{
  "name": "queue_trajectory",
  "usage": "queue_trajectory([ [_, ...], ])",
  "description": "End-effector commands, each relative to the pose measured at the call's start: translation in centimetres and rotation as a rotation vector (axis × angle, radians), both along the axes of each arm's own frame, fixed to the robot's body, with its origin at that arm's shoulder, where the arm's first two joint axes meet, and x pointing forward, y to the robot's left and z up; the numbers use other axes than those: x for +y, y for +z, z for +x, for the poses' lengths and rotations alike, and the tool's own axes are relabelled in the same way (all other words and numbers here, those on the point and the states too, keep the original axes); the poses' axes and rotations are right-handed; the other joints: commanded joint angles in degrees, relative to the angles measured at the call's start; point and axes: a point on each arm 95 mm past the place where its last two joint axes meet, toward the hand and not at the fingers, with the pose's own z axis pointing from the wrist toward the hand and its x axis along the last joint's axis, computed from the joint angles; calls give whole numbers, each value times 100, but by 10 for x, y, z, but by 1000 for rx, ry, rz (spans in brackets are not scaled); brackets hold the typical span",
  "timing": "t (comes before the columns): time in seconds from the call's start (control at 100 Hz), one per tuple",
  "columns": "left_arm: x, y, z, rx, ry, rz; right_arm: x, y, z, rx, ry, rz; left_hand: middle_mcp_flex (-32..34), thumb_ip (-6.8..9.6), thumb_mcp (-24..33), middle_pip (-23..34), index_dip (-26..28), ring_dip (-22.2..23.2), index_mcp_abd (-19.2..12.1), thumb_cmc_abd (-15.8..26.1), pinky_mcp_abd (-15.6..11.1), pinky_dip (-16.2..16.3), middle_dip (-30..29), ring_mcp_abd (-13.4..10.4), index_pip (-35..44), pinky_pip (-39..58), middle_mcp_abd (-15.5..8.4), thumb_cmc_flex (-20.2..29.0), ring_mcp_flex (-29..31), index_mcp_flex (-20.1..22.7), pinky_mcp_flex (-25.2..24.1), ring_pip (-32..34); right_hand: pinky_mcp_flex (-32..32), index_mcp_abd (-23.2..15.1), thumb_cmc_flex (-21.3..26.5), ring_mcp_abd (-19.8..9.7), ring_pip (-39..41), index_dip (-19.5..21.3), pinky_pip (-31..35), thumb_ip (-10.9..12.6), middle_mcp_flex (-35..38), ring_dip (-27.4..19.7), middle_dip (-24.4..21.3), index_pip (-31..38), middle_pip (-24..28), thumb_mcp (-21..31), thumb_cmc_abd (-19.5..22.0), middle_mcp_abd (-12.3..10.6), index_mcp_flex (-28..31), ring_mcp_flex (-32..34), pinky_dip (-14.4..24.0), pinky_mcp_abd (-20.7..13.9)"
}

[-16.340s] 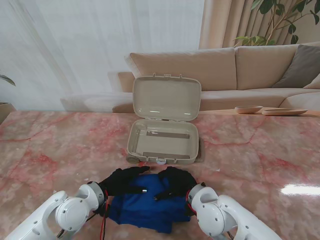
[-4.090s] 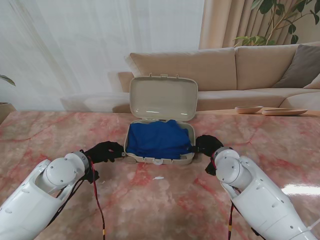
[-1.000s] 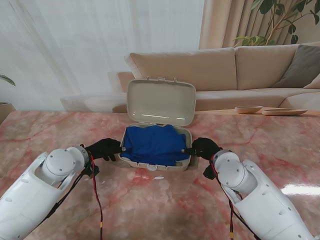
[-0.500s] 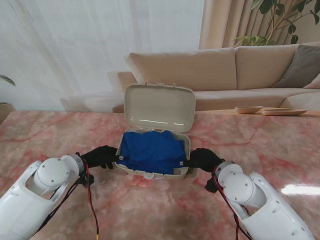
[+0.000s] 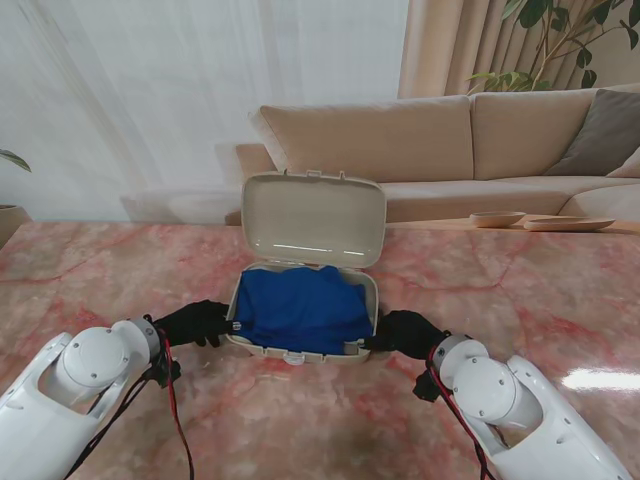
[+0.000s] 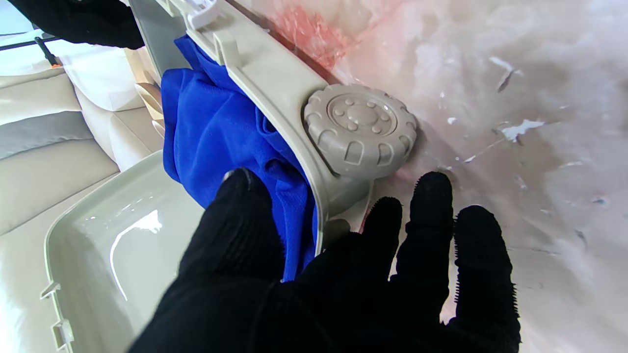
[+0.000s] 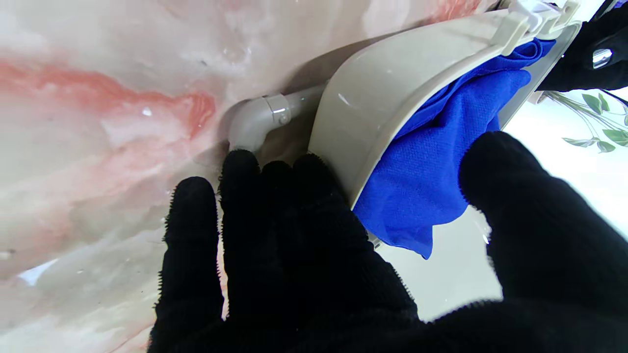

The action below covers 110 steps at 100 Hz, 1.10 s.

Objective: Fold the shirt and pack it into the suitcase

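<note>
Item: suitcase (image 5: 302, 345), beige hard shell, lying open on the pink marble table (image 5: 520, 290), near the middle and close to me; lid (image 5: 313, 221) upright on the far side, hinged open. Contents: blue shirt (image 5: 303, 308), folded and bunched, lying inside the lower shell, filling most of it; in both wrist views the cloth rises to the rim and a fold sits at the shell's edge. Fittings: one moulded wheel (image 6: 360, 129) on the left outer wall, resting against the table; a pale tube-shaped handle piece (image 7: 260, 117) beside the right outer wall. Left hand (image 5: 197, 322): black glove, clasped on the suitcase's left wall, thumb over the rim and pressing on the shirt, the other fingers (image 6: 434, 206) spread outside the shell by the wheel. Right hand (image 5: 403, 332): black glove, clasped likewise on the right wall, thumb inside on the cloth, fingers outside against the shell near the tube piece. Step in hand, as judged: folding is done and the shirt is packed; the two hands are steadying or shifting the case by its sides. Remaining: the lid is not yet down. Next move, as judged: tuck any cloth at the rim inward so nothing is caught in the seam, free at least one hand from the wall, reach to the lid's far edge and swing it toward me over the shirt while the shell is kept from sliding on the smooth marble.
</note>
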Motion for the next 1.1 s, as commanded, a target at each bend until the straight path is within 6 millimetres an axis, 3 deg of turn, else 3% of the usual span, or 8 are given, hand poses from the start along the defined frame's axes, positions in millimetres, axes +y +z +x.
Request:
queue_trajectory([
  [0.0,-8,-3,-8,11,-16,-6,6,-3,-9,28,25,15,192,112,-179,-5,343,-65,-1404,327,97,-63,-45,162,864,-35,-456,-139,-160,519,-75,-102,-18,-1460,36,-95,-66,-5,154,246,-64,-150,-119,-76,-96,-136,66,-369,-67,-96,108,35],
  [0.68,22,16,-32,-52,100,57,-27,25,-11,-14,-109,-19,214,114,-178,-48,343,-87,-1413,314,97,-73,-60,151,833,-30,-448,-137,-149,541,-76,-136,43,-1464,35,-58,-56,2,199,259,54,-133,-126,-75,-158,-245,57,-366,15,10,140,59],
  [0.89,28,22,-42,-97,160,62,-34,51,12,-135,-210,-33,238,113,-182,-50,346,-89,-1423,306,97,-74,-58,157,828,-29,-441,-143,-136,560,-76,-140,162,-1479,0,-86,-8,3,296,267,151,-109,-107,-69,-141,-194,-49,-417,32,133,183,125],
  [1.09,31,29,-54,-164,234,50,-39,83,47,-230,-353,0,258,113,-185,-62,345,-95,-1423,289,97,-75,-62,159,819,-29,-448,-157,-118,567,-76,-150,177,-1349,-127,-321,-285,-26,299,225,-204,-320,-131,-263,-89,287,-628,-458,-418,43,129,-7],
])
